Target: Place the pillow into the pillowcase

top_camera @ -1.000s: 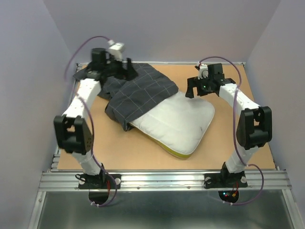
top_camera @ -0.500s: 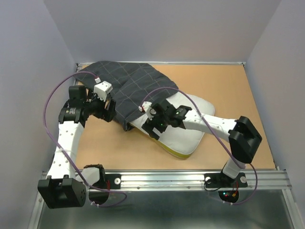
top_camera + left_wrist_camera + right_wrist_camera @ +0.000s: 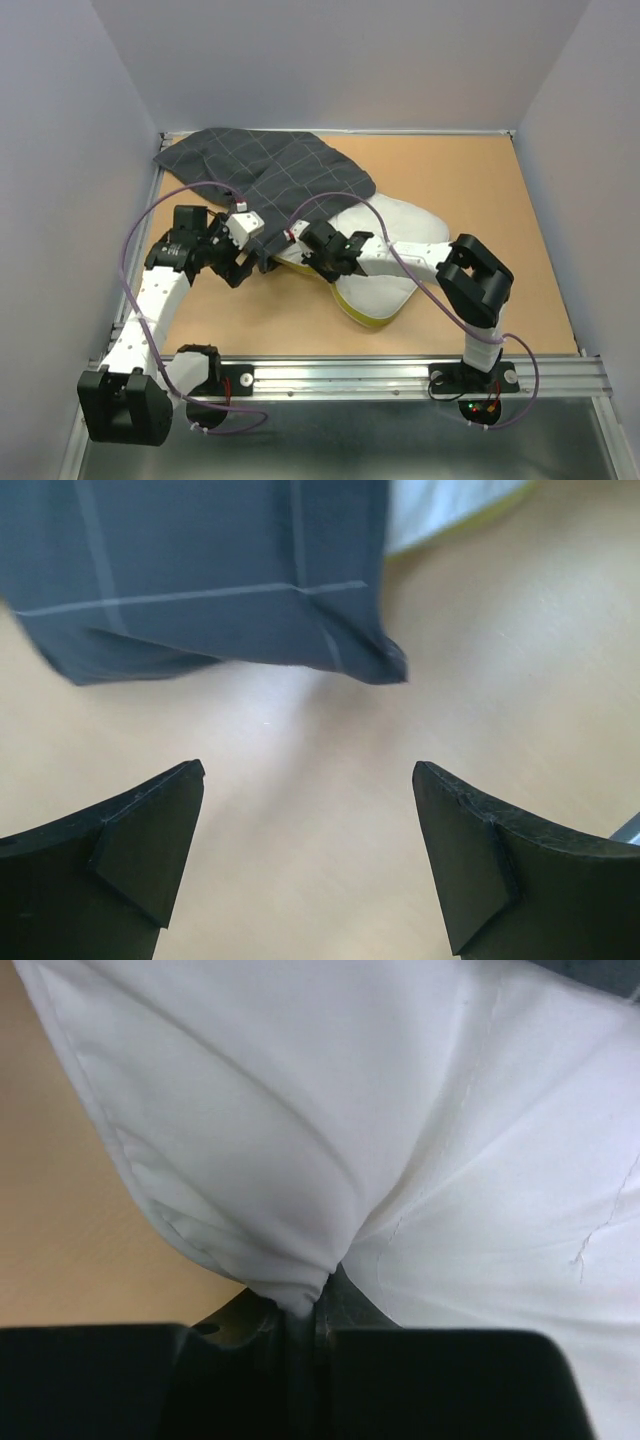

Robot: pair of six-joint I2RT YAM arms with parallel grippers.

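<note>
While the one large white quilted pillow with a yellow edge band (image 3: 380, 292) lies across the middle of the tan wooden table (image 3: 500, 200), you can see its far-left end tucked under the mouth of the single dark grey, grid-lined cloth pillowcase (image 3: 260, 170), which spreads toward the far-left corner. Of your two grippers, the right gripper (image 3: 300, 1315) is pinched tight on a fold of the pillow's white fabric. The left gripper (image 3: 308, 780) hangs spread wide over bare table, just beside a pillowcase corner.
</note>
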